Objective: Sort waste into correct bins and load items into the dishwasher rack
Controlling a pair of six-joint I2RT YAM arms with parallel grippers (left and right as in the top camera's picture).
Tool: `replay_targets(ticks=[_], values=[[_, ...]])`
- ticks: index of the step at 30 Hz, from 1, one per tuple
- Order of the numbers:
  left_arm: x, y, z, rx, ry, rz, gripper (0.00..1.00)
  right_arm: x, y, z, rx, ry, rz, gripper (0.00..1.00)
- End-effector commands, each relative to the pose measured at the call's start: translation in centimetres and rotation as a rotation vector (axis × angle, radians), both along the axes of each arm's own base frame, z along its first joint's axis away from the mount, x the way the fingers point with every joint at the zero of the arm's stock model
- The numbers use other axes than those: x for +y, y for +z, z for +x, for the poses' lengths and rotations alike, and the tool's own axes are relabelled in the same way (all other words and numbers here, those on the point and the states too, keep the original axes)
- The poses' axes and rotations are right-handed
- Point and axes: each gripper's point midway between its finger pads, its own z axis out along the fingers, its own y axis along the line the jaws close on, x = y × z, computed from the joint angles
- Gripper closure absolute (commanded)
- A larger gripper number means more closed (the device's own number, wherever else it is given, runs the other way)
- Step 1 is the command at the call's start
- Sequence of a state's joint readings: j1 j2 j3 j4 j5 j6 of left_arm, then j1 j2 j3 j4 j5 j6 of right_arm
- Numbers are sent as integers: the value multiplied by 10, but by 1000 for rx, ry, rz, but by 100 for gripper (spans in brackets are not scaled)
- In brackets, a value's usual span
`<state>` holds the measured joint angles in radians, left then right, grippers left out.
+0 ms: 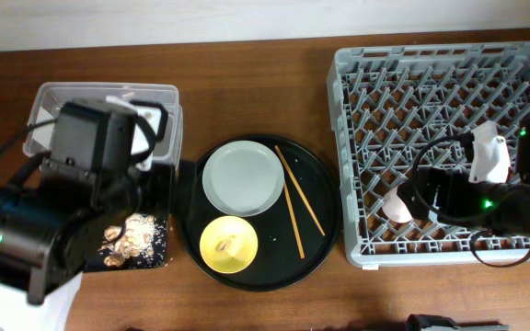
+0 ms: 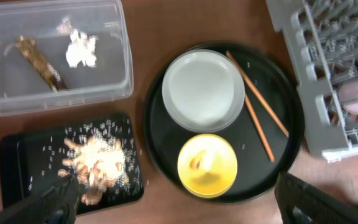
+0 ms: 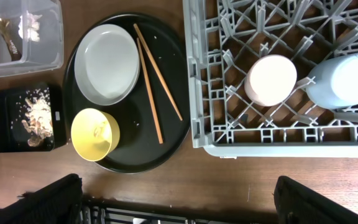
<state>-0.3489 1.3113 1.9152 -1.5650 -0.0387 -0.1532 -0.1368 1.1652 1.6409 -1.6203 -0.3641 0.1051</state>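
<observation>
The brown-gold wrapper [image 2: 39, 60] and white tissue [image 2: 81, 50] lie in the clear tub [image 2: 120, 74]. Brownish food scraps [image 2: 98, 162] lie on the flat black tray [image 2: 17, 162]. The grey plate [image 1: 242, 177], the yellow bowl [image 1: 228, 244] with a small scrap inside, and the chopsticks [image 1: 297, 198] sit on the round black tray [image 1: 320, 230]. The pink cup [image 3: 271, 79] and blue cup [image 3: 347, 79] stand in the dishwasher rack [image 1: 440, 74]. My left gripper [image 2: 179, 211] is open and empty, high over the bins. My right gripper [image 3: 179, 205] is open and empty, high over the rack's front edge.
The left arm [image 1: 26, 230] covers part of the tub and flat tray in the overhead view. The right arm [image 1: 513, 202] covers the rack's front right. Bare wooden table [image 1: 274, 55] lies behind the round tray and in front of the rack.
</observation>
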Motion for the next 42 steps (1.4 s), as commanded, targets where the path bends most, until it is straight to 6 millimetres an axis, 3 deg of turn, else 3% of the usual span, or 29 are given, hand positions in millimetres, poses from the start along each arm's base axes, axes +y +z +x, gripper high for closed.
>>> replay_targets(ticks=[1, 4, 10, 13, 15, 18, 27, 33, 38, 41, 42], values=[[3, 3, -24, 11, -26, -5, 1, -1, -2, 4, 12, 0, -5, 1], [31, 2, -39, 7, 38, 102, 1, -1, -5, 7, 27, 0, -4, 1], [50, 24, -62, -128, 76, 107, 1, -2, -13, 14, 69, 0, 2, 1], [47, 48, -52, -333, 19, 82, 1, -3, -18, 19, 93, 0, 5, 1], [29, 48, -44, -498, -134, 71, 1, -3, -23, 23, 118, 0, 8, 1], [26, 25, -40, -599, -150, 43, 1, -4, -30, 29, 150, 0, 13, 1], [27, -75, -38, -843, -124, -10, 1, -6, -58, 48, 277, 1, 29, 1], [20, -138, -18, -968, -133, -40, 1, -8, -78, 58, 359, 1, 40, 1], [7, -167, -14, -1037, -199, -84, 1, -9, -88, 64, 397, 0, 45, 2], [7, -197, -14, -912, -200, -71, 1, -9, -90, 64, 405, 0, 46, 2], [8, -195, -13, -920, -197, -70, 1, -9, -90, 64, 405, 0, 46, 1]])
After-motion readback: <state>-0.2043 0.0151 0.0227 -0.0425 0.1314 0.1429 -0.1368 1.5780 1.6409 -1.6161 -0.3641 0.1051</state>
